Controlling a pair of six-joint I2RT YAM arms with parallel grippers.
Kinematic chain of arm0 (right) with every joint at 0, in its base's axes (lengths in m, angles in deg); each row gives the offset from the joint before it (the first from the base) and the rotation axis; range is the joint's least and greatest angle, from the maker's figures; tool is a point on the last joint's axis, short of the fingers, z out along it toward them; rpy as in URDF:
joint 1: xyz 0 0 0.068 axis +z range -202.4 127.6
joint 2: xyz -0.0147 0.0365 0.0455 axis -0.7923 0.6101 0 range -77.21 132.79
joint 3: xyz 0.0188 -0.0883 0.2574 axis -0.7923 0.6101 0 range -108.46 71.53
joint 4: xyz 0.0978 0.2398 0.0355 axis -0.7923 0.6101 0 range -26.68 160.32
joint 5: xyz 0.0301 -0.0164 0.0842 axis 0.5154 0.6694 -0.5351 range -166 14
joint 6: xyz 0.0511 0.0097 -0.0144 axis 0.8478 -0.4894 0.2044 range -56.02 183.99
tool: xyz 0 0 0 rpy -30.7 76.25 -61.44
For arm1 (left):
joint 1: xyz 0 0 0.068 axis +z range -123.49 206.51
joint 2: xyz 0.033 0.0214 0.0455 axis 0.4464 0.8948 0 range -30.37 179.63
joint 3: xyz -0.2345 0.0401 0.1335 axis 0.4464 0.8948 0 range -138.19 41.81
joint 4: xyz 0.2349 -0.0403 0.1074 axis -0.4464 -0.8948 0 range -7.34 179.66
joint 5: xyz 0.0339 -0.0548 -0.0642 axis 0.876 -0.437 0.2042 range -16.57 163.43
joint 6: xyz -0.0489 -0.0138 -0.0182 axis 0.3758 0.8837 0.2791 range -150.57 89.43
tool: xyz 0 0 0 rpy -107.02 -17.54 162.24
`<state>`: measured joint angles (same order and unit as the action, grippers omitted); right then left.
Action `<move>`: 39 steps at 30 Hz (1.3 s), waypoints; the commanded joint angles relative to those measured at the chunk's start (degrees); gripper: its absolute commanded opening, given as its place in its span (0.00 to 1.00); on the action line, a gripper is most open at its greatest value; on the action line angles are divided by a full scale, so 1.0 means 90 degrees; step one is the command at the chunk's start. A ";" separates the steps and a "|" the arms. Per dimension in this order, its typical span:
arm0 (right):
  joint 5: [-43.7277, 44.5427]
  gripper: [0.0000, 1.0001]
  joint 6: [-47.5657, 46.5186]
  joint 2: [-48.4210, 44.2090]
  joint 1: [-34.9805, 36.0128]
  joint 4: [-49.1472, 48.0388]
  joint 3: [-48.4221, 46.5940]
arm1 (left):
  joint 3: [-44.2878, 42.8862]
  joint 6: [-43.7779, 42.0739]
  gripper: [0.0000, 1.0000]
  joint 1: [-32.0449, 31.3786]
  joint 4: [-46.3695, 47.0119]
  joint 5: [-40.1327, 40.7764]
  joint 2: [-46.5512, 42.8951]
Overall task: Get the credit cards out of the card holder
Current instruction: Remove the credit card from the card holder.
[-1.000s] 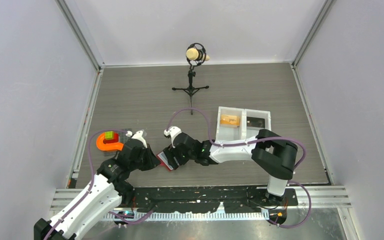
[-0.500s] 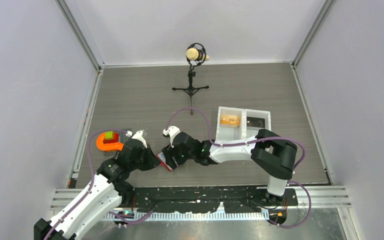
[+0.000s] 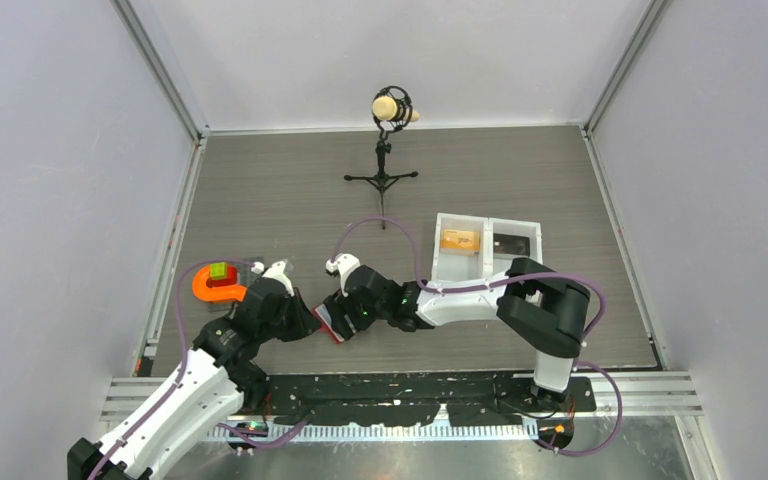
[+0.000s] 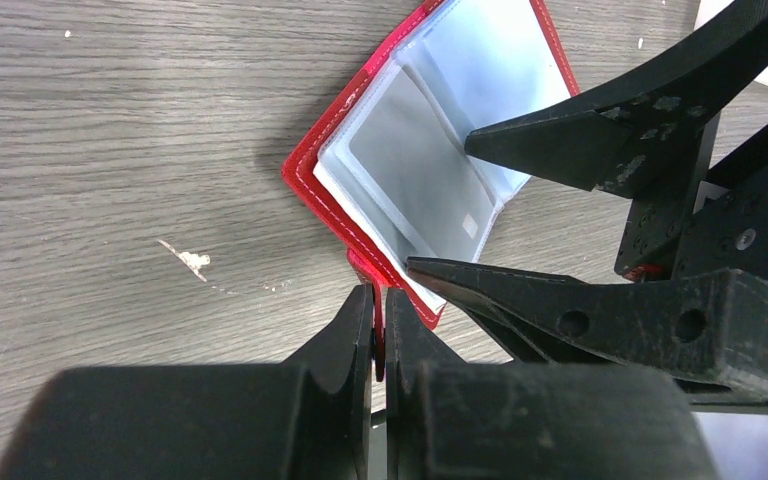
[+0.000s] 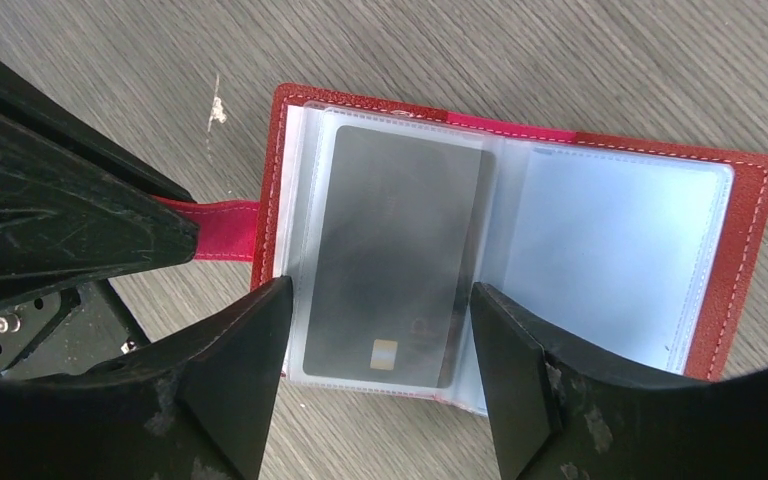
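Note:
The red card holder (image 5: 750, 250) lies open on the wooden table, its pale pockets facing up. A dark grey credit card (image 5: 400, 250) with a gold chip sits inside the left clear pocket. My right gripper (image 5: 378, 300) is open, one finger on each side of that card's lower end and neither touching it. My left gripper (image 4: 380, 300) is shut on the holder's red strap (image 5: 220, 243), pinning it at the left. In the top view both grippers meet over the card holder (image 3: 328, 322). The right-hand pocket looks empty.
A white two-compartment tray (image 3: 487, 245) stands behind the right arm, with an orange block (image 3: 458, 239) in its left half. A microphone on a tripod (image 3: 383, 150) stands at the back. An orange curved piece (image 3: 215, 287) with a green cube lies left.
The right arm's elbow has shifted slightly left. Both grippers and the holder keep their places.

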<state>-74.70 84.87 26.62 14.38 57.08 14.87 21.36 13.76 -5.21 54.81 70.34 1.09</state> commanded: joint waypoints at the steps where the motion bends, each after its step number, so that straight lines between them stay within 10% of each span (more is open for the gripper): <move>1: 0.0007 0.71 0.0047 0.0141 0.0019 0.0015 -0.0148 | -0.0292 -0.0073 0.00 0.0019 -0.0008 -0.0045 -0.0061; 39: 0.1485 0.61 0.0175 -0.1375 -0.0629 0.1071 0.0330 | -0.0557 0.0114 0.01 0.0020 -0.0638 0.1141 0.0437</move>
<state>-60.45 87.21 16.92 10.18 66.37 17.84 19.59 14.03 -5.21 51.42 74.04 4.00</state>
